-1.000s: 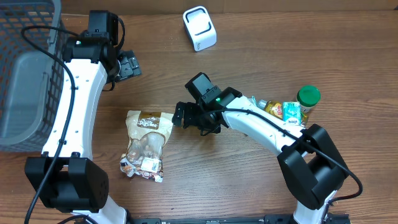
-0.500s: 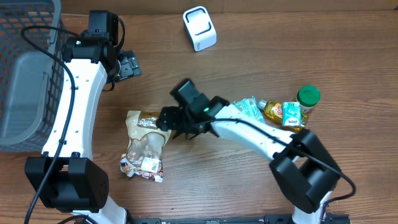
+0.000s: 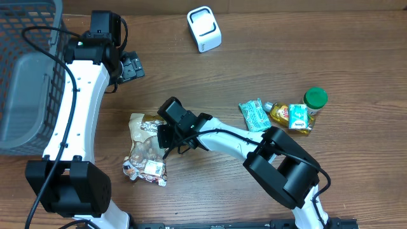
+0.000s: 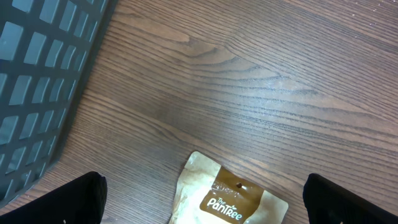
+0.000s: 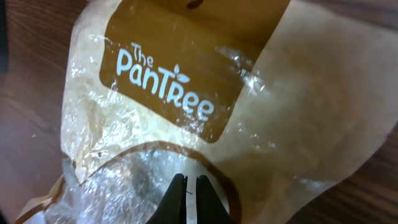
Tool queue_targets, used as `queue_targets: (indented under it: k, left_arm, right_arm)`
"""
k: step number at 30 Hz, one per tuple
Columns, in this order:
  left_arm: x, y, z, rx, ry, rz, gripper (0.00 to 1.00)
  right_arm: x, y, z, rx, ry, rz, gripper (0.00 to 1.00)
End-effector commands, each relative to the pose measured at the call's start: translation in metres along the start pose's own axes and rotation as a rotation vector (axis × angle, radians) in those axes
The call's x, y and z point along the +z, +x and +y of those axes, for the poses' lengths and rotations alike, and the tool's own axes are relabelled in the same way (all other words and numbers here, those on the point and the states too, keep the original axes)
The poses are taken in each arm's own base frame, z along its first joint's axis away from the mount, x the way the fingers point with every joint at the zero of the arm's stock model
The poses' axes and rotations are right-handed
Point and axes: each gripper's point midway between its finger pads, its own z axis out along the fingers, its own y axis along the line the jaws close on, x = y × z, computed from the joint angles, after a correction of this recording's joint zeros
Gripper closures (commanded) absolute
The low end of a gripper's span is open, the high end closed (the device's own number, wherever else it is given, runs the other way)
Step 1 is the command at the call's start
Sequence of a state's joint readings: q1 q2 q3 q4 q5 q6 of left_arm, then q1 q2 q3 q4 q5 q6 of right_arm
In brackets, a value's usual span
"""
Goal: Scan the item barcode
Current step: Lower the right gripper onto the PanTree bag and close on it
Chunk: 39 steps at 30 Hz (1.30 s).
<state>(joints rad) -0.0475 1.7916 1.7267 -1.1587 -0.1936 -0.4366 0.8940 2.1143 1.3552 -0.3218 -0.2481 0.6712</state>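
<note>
The item is a tan and clear "The PanTree" snack bag [image 3: 147,147] lying flat on the wooden table, with a white barcode label [image 3: 153,168] near its lower end. My right gripper [image 3: 165,138] is down on the bag's upper middle. In the right wrist view its fingers [image 5: 177,193] are shut, with a sliver of the clear film of the bag [image 5: 186,81] pinched between them. The white scanner [image 3: 204,28] stands at the back centre. My left gripper [image 3: 130,67] hovers open at the back left; the left wrist view shows the bag's top [image 4: 233,198] below it.
A dark mesh basket [image 3: 25,70] fills the left edge. At the right lie a green packet [image 3: 254,116], a yellow bottle [image 3: 280,112], a teal box [image 3: 297,116] and a green-lidded jar [image 3: 315,98].
My right arm swung left from mid-table onto the snack bag, and its jaws went from open to shut. The left arm stayed put.
</note>
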Motion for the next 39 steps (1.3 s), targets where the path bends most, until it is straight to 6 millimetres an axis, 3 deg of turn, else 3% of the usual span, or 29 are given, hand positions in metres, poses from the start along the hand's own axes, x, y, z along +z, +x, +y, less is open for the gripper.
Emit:
queue_targets:
  k: [1,9,13,18,29,39]
  left_arm:
    - [-0.007,-0.004,0.000,0.009,0.013,-0.019,0.00]
    - [-0.007,-0.004,0.000,0.009,0.013,-0.019,0.01]
    - [-0.007,-0.004,0.000,0.009,0.012,-0.018,0.00]
    - [-0.007,-0.004,0.000,0.009,0.013,-0.019,0.00]
    - [-0.007,-0.004,0.000,0.009,0.013,-0.019,0.00]
    - [-0.007,-0.004,0.000,0.009,0.013,-0.019,0.00]
  right_arm:
    - [0.008,-0.005,-0.014,-0.043,0.078,-0.044,0.96]
    - [0.015,-0.001,-0.035,-0.033,0.164,-0.042,0.96]
    - [0.009,-0.004,-0.059,0.008,0.272,-0.067,0.96]
    - [-0.004,-0.004,-0.096,0.136,0.379,-0.053,0.96]
    - [-0.042,0.001,-0.158,0.329,0.496,0.093,0.96]
    - [-0.075,0.007,-0.190,0.441,0.583,0.174,0.96]
